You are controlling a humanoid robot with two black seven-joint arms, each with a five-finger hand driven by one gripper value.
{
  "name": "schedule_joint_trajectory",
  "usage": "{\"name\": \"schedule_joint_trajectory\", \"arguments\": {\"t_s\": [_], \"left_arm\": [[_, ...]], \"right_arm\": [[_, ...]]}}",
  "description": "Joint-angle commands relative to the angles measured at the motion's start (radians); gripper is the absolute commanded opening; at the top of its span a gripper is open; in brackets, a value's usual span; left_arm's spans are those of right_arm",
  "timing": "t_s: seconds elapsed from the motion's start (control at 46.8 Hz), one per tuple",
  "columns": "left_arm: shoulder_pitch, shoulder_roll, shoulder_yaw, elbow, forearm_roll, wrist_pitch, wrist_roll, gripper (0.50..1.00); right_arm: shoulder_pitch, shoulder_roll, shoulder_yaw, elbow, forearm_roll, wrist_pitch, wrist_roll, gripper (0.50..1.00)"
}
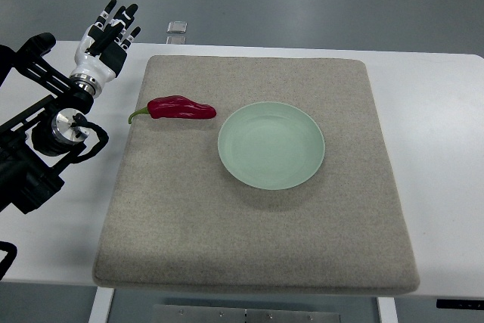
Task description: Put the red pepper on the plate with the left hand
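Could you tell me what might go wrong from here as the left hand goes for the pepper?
1. The red pepper lies at the mat's left edge, stem poking outward; a clumsy approach could nudge it off onto the table.
2. The left hand is open and well apart from the pepper, so misalignment is possible.
3. The plate looks shallow; a pepper dropped near the rim might roll out.

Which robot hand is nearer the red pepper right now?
Left. The left robot hand is up off the mat's far-left corner, fingers spread, apart from the red pepper lying on the mat. The right robot hand isn't in view.
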Motion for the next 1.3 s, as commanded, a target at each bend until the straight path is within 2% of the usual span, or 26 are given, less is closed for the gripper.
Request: {"name": "schedule_joint_trajectory", "arguments": {"t_s": [0.0, 0.428, 0.877, 1.112, 1.283], "left_arm": [[-0.001, 0.0, -0.001, 0.0, 0.0, -0.001, 0.002, 0.999], [-0.01, -0.005, -0.001, 0.005, -0.001, -0.001, 0.002, 0.999], [-0.036, -0.017, 0.054, 0.064, 0.0, -0.006, 0.002, 0.999], [-0.038, -0.015, 0.083, 0.083, 0.0, -0.104, 0.002, 0.999], [-0.038, -0.015, 0.082, 0.087, -0.001, -0.11, 0.002, 0.999]], "right_arm": [[0.001, 0.0, 0.0, 0.0, 0.0, 0.001, 0.0, 0.928], [0.001, 0.0, 0.0, 0.0, 0.0, -0.001, -0.001, 0.928], [0.001, 0.0, 0.0, 0.0, 0.0, 0.001, -0.001, 0.928], [0.001, 0.0, 0.0, 0.0, 0.0, -0.001, -0.001, 0.928], [0.001, 0.0, 0.0, 0.0, 0.0, -0.001, 0.0, 0.928]]}}
